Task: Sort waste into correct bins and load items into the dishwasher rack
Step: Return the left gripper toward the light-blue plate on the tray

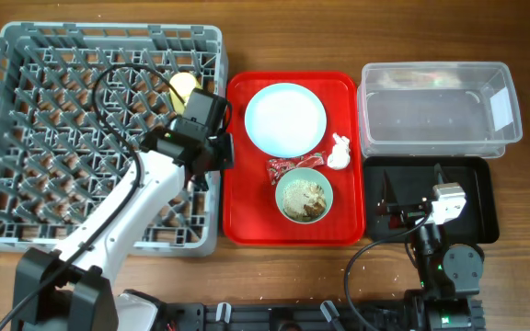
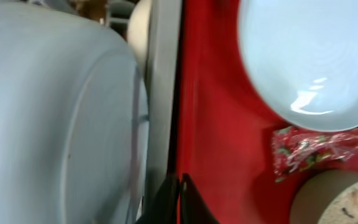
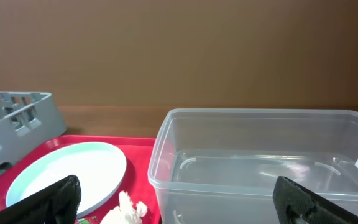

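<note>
The grey-blue rack (image 1: 109,32) fills the left side, with the yellow cup (image 1: 184,87) near its right wall. The red serving tray (image 1: 247,202) holds the pale blue plate (image 1: 285,118), the white tissue (image 1: 340,152), the red wrapper (image 1: 293,167) and the bowl (image 1: 305,197) with crumbly scraps in it. My left gripper (image 1: 217,154) is shut and empty over the rack's right wall; in the left wrist view its fingers (image 2: 180,199) are by the tray's edge, with the plate (image 2: 316,62) and wrapper (image 2: 316,149) beyond. My right gripper (image 1: 398,209) is open over the black tray (image 1: 477,184). The fork and spoon are out of view.
The clear tub (image 1: 435,110) with a white label stands behind the black tray; in the right wrist view the tub (image 3: 266,162) is straight ahead between my open fingers (image 3: 179,199), with the tissue (image 3: 126,211) and plate (image 3: 67,174) to its left.
</note>
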